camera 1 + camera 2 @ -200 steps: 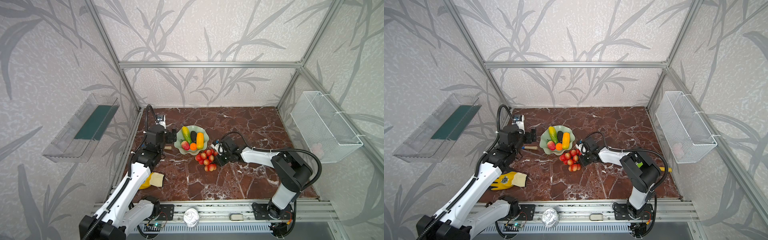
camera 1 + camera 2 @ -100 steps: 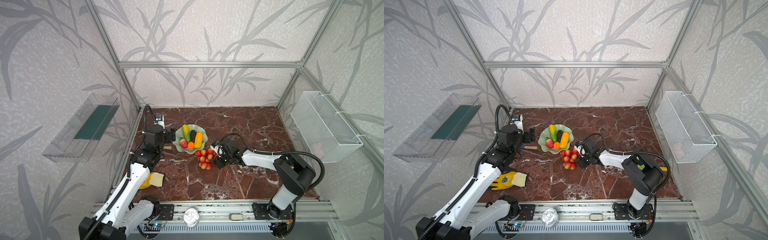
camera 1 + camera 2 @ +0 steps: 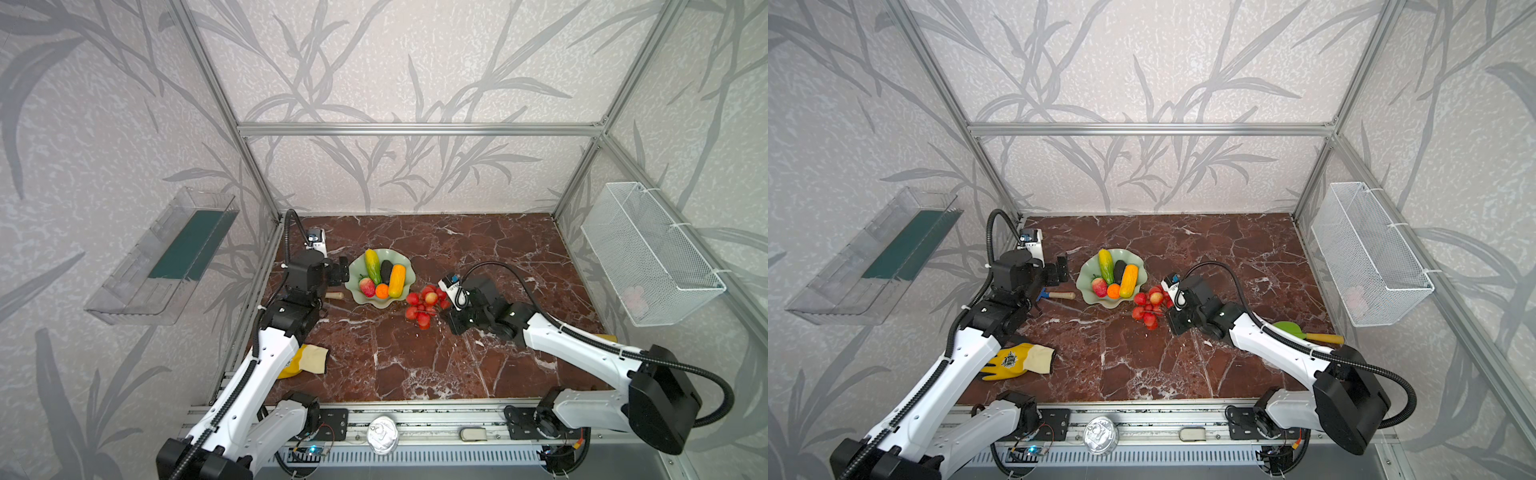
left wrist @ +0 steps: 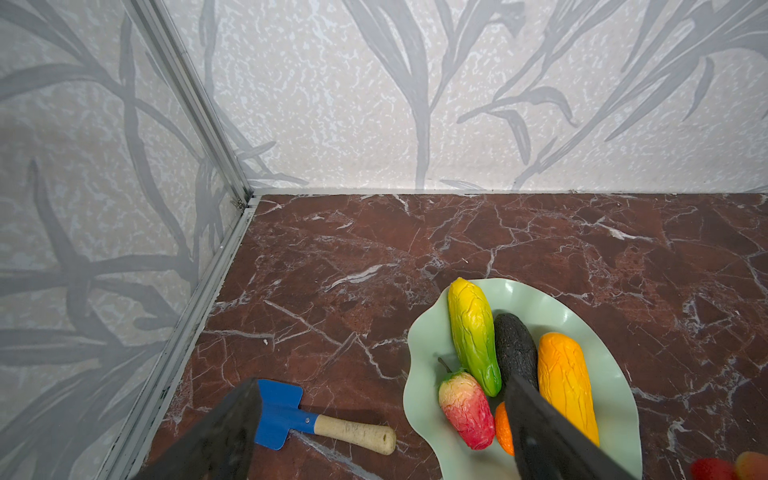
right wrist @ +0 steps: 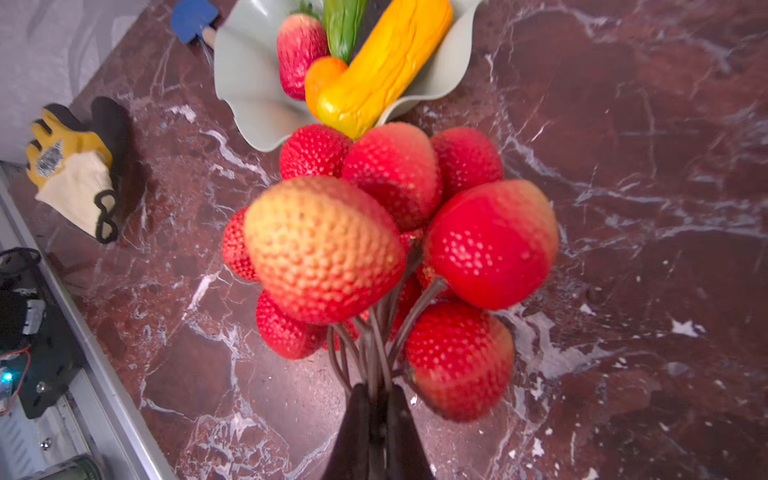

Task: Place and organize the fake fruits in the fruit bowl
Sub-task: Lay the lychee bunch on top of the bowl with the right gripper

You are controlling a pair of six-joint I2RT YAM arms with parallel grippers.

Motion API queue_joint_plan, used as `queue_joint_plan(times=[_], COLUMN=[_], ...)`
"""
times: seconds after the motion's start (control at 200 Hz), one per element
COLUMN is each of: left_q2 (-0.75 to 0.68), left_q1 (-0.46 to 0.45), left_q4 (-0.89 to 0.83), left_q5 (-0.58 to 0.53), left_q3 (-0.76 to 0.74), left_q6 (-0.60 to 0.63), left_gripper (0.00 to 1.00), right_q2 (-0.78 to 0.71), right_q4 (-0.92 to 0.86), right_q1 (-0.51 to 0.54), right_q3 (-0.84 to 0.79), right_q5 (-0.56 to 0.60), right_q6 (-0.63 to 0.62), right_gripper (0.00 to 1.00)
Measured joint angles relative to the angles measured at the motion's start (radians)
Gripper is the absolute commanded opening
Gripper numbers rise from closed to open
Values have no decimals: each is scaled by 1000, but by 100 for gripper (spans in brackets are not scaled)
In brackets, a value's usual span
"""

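Five pieces lie in your fruit bowl (image 3: 356, 272). The yellow-green oblong (image 3: 372, 266), the dark avocado (image 3: 386, 271) and the yellow-orange gourd (image 3: 397, 280) lie side by side. Each one's long way runs from the front of the bowl toward the back wall, and the oblong's yellow end is at the back. The red strawberry-like piece (image 3: 367, 286) and the small orange (image 3: 382, 291) sit at the front.

Your right claw (image 5: 379, 395) is pinched tight on the stems of the red cluster (image 5: 386, 249). Its berries fan out from the claw toward the bowl, just beside the rim, not in it.

Your left claw (image 4: 382, 384) stands wide apart, holding nothing, by the bowl's other side.

The glove (image 3: 1017, 361) has a badge, but its marks are too small to read.
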Motion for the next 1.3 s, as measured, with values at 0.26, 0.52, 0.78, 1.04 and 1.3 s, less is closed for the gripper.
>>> queue_joint_plan(times=[0.26, 0.52, 0.78, 1.04, 1.3], left_q2=[-3, -18, -18, -23, -151], left_q1=[3, 6, 8, 11, 11], left_q4=[0, 0, 0, 0, 127], left_q5=[1, 10, 19, 19, 14], left_q3=[0, 0, 0, -1, -107], left_q6=[-3, -10, -19, -30, -159], left_gripper=[92, 92, 92, 92, 93], right_q2=[62, 366, 687, 772, 681], right_q4=[-18, 81, 148, 159, 169], right_q1=[0, 0, 4, 15, 7], right_q3=[246, 515, 681, 686, 618], right_q5=[-5, -65, -80, -44, -19], right_q6=[-7, -16, -3, 21, 42], right_gripper=[0, 0, 0, 41, 86])
